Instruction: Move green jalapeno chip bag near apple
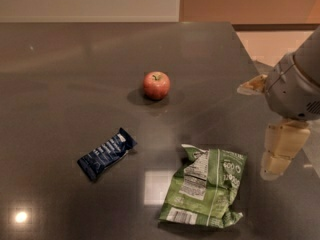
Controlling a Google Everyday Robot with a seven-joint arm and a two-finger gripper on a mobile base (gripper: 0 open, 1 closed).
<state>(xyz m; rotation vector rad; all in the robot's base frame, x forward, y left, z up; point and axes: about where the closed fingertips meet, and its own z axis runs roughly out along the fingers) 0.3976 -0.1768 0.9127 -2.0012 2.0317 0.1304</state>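
My gripper (276, 164) hangs at 3 o'clock over the worktop (75, 59); it is fully open. The green jalapeno chip bag (205, 186) lies near, at its 8 o'clock, long axis roughly 1-to-7, the apple (156, 85) at the bag's 11 o'clock

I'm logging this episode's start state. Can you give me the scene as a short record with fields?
surface: dark table
target: green jalapeno chip bag, crumpled, lying label side up near the front of the view
reference: apple, stem up, farther back, clearly apart from the bag
other item: dark-blue bar wrapper, to the left of the bag in view, touching nothing
gripper: gripper at the right side of the view, beside the bag, holding nothing
task status: bag not yet moved near the apple
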